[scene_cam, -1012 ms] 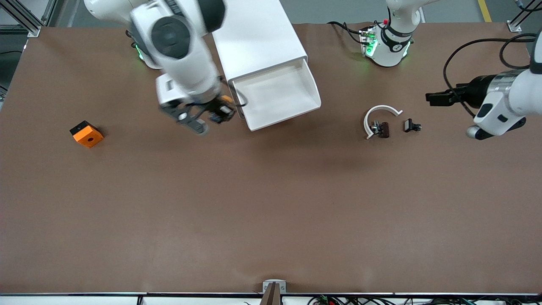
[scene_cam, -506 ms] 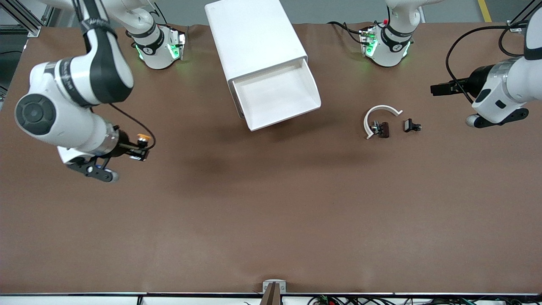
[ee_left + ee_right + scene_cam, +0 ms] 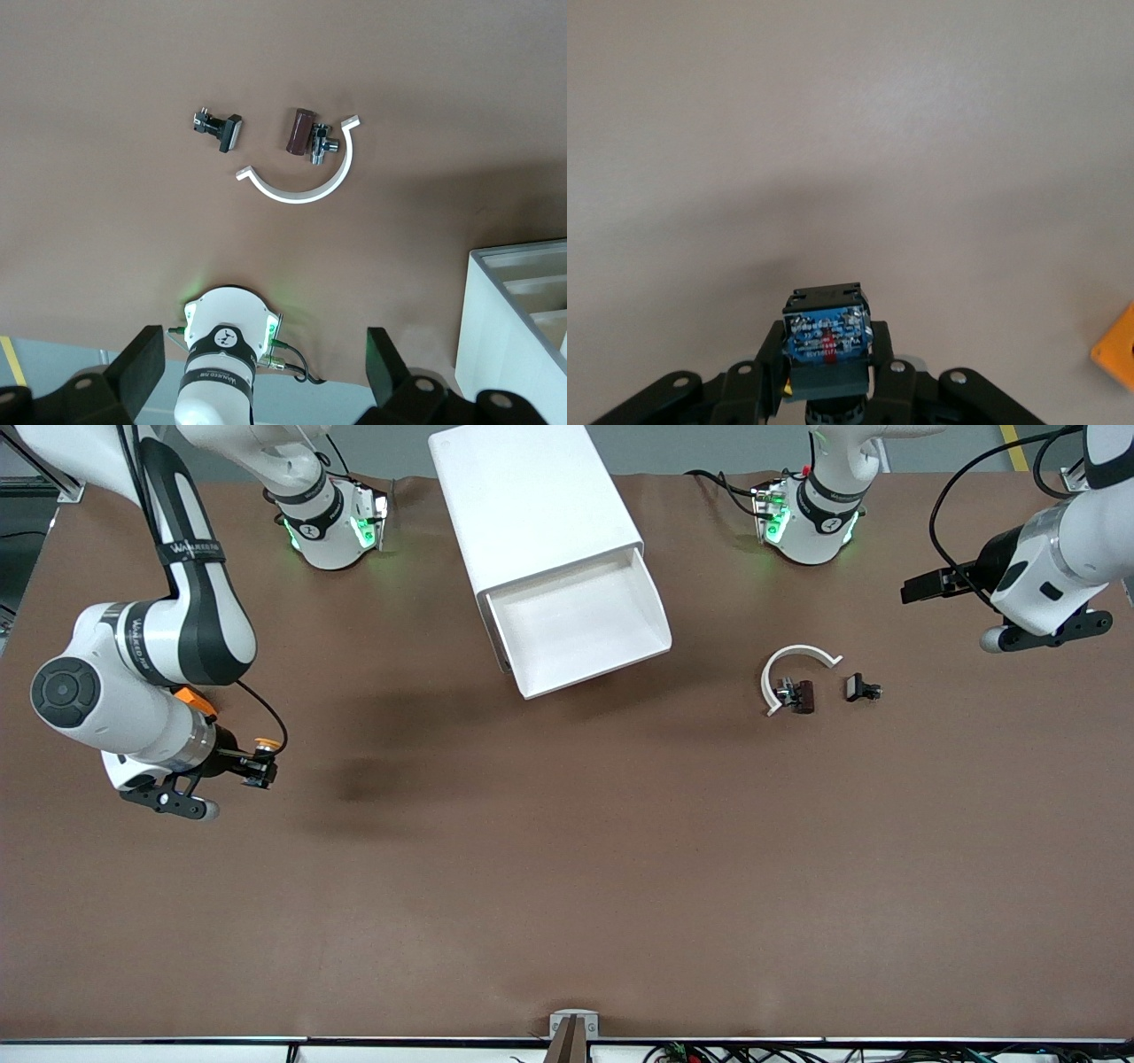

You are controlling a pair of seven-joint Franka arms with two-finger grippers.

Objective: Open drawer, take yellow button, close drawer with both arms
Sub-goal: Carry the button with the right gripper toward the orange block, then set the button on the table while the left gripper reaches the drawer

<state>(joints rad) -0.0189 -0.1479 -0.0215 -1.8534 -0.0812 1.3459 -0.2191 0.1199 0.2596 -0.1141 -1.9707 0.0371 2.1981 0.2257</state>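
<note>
Brown matting covers the table (image 3: 567, 868) we work at, and the white cabinet (image 3: 532, 496) is our landmark. Its drawer (image 3: 580, 624) stands pulled out and looks empty. Well away from the cabinet, toward the right arm's end, our right gripper (image 3: 259, 763) has its fingers clamped tight on the button (image 3: 263, 746), up over bare matting beside an orange block (image 3: 193, 700). Our left gripper (image 3: 920, 588), fingers spread wide and empty, waits over the table toward the left arm's end, past a white arc (image 3: 793, 664).
</note>
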